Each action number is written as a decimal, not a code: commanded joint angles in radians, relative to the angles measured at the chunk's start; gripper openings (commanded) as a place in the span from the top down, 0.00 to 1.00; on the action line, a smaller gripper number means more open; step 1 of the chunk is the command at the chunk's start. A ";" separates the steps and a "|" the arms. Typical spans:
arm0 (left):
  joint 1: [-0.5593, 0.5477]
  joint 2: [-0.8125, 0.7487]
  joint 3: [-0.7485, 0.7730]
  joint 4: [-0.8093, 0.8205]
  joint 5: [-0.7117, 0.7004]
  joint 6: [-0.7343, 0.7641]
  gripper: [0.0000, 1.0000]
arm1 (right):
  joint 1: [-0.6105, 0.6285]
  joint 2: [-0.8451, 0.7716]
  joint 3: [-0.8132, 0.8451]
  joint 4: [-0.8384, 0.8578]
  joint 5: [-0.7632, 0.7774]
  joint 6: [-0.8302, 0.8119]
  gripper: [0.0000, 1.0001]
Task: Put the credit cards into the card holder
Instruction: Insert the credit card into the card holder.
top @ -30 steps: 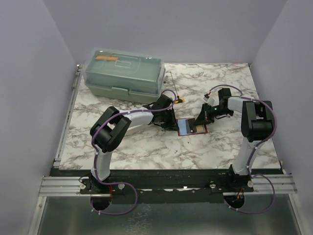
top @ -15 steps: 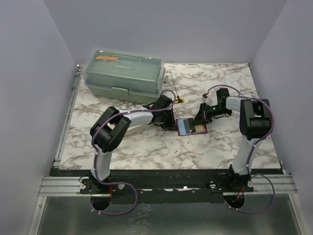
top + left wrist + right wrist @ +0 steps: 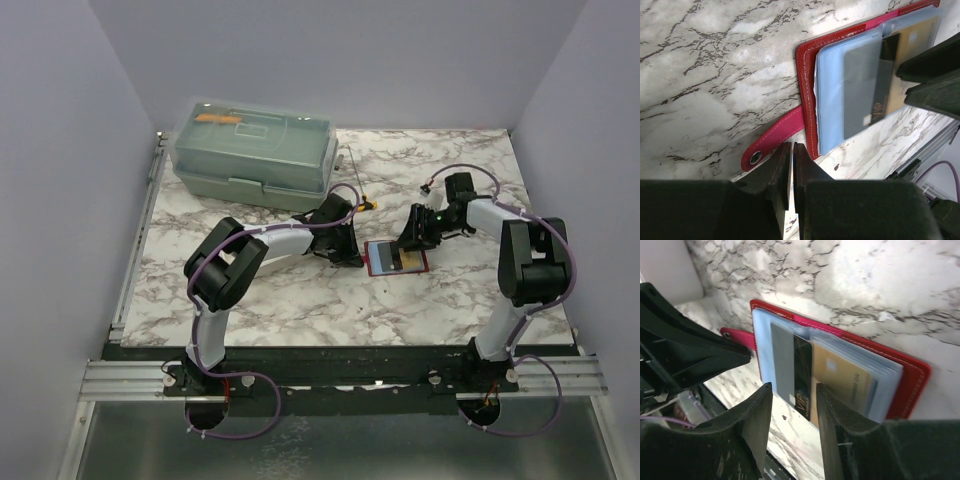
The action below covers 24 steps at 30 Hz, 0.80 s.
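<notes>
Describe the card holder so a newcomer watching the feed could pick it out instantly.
On the marble table, look nearer than the grey-green toolbox at the far left, between the left gripper and right gripper. The card holder lies open and flat there: the table's only red item, with pale blue sleeves and a snap strap.

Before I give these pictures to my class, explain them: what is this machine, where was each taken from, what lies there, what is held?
Two robot arms are bolted at the near edge of a marble table. One picture looks down from above; the other two come from cameras on each wrist. On the table lie a green toolbox and an open red card holder with cards tucked in its clear pockets. The right gripper is open over a dark card, holding nothing. The left gripper is shut beside the holder's strap.
</notes>
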 commanded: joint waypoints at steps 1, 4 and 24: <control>-0.005 0.012 -0.005 -0.022 -0.029 0.001 0.88 | -0.006 -0.040 -0.028 -0.023 0.130 0.008 0.55; -0.006 0.014 0.000 -0.022 -0.025 0.000 0.88 | -0.006 -0.037 -0.046 -0.001 0.111 0.014 0.55; -0.011 -0.015 -0.009 -0.027 -0.029 -0.003 0.87 | 0.135 -0.064 -0.077 0.115 0.117 0.151 0.57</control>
